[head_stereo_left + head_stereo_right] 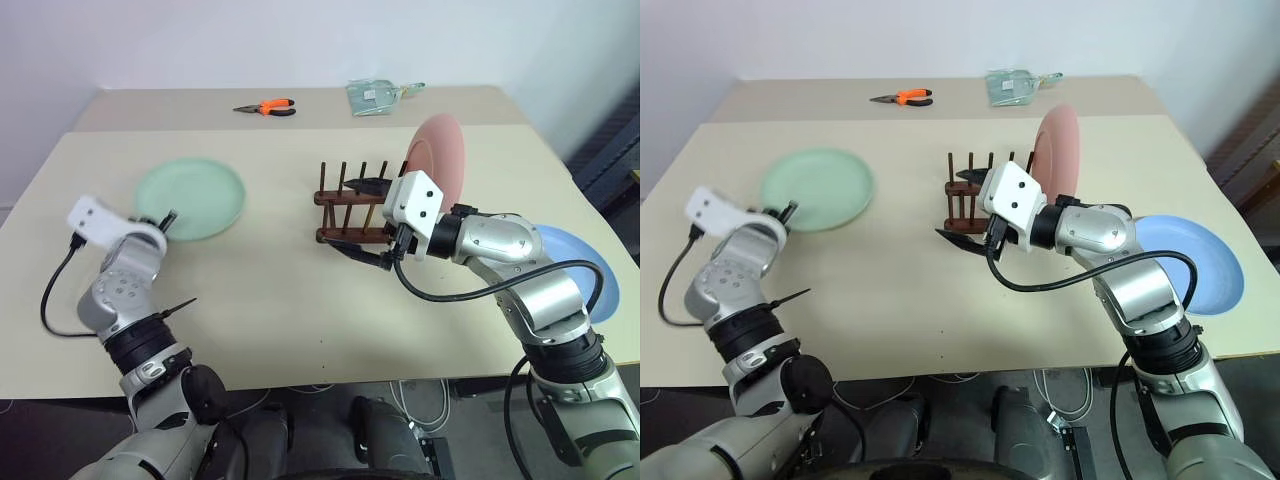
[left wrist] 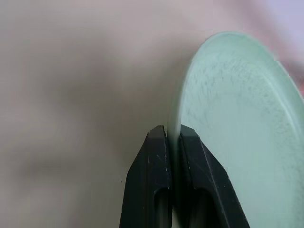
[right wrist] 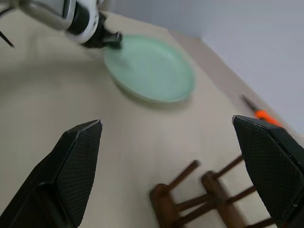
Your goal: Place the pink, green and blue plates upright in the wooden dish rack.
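The green plate (image 1: pixel 192 197) lies on the table at the left, and my left gripper (image 1: pixel 168 222) is shut on its near rim; in the left wrist view both fingers (image 2: pixel 152 161) pinch the pale green edge (image 2: pixel 237 133). In the middle of the table stands the wooden dish rack (image 1: pixel 335 198), with the pink plate (image 1: pixel 437 160) upright at its right end. My right gripper (image 1: pixel 364 220) is open just in front of the rack, with nothing between its fingers (image 3: pixel 71 171). The blue plate (image 1: pixel 590 265) lies flat at the right, partly hidden behind my right arm.
Orange-handled pliers (image 1: pixel 266 107) and a clear plastic dustpan (image 1: pixel 375 95) lie on the far table behind. The table's near edge runs just under both arms. Bare tabletop separates the green plate from the rack.
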